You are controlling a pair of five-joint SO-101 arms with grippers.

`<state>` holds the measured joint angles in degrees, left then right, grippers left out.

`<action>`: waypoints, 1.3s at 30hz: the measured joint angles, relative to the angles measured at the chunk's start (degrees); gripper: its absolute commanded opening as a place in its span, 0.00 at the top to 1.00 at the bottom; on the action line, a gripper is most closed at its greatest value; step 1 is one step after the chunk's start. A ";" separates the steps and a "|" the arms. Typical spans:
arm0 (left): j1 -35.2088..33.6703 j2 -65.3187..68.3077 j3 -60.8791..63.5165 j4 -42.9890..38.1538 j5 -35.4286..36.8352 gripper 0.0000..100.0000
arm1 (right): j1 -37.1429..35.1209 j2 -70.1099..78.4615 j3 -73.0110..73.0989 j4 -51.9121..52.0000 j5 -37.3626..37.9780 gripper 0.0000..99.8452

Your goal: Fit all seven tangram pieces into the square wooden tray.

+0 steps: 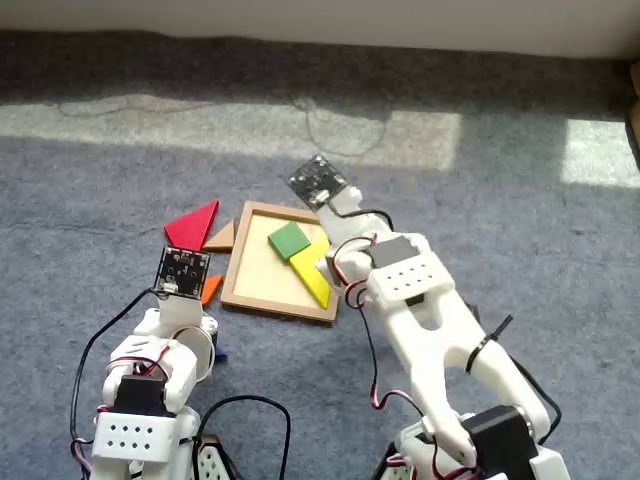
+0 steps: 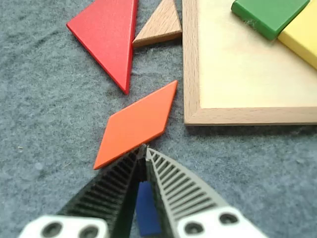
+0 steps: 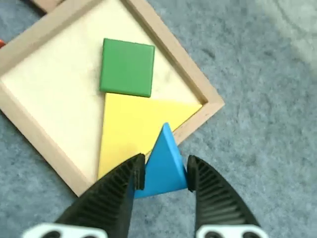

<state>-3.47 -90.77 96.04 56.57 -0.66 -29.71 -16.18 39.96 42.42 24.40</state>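
The square wooden tray (image 1: 240, 290) (image 3: 208, 101) holds a green square (image 3: 127, 67) (image 1: 289, 241) and a large yellow triangle (image 3: 129, 129) (image 1: 312, 272). My right gripper (image 3: 164, 160) is shut on a blue triangle (image 3: 164, 173), held over the tray's side rim and the yellow triangle's long edge. My left gripper (image 2: 143, 151) is shut, its tips at the edge of the orange parallelogram (image 2: 136, 124) on the carpet beside the tray (image 2: 190, 64). A small blue piece (image 2: 147, 208) lies under its fingers. A red triangle (image 2: 109, 37) (image 1: 193, 226) and a wooden triangle (image 2: 159, 25) (image 1: 222, 237) lie farther out.
Everything rests on grey carpet. A thin cable (image 1: 330, 125) loops on the carpet in the sunlit strip behind the tray. The right arm's body (image 1: 430, 310) stretches from the tray toward the near right.
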 measured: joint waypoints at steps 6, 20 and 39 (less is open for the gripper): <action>0.00 0.00 0.00 0.00 0.00 0.99 | -3.25 2.20 -0.09 -4.48 1.49 0.90; 0.00 0.00 0.00 0.00 0.00 0.99 | -7.21 16.70 -8.97 -1.93 1.49 0.75; 0.00 0.00 0.00 0.00 0.00 0.99 | -3.16 16.70 -8.97 -0.18 -5.01 0.80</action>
<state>-3.47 -90.77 96.04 56.57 -0.66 -32.88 0.53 30.99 42.24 19.38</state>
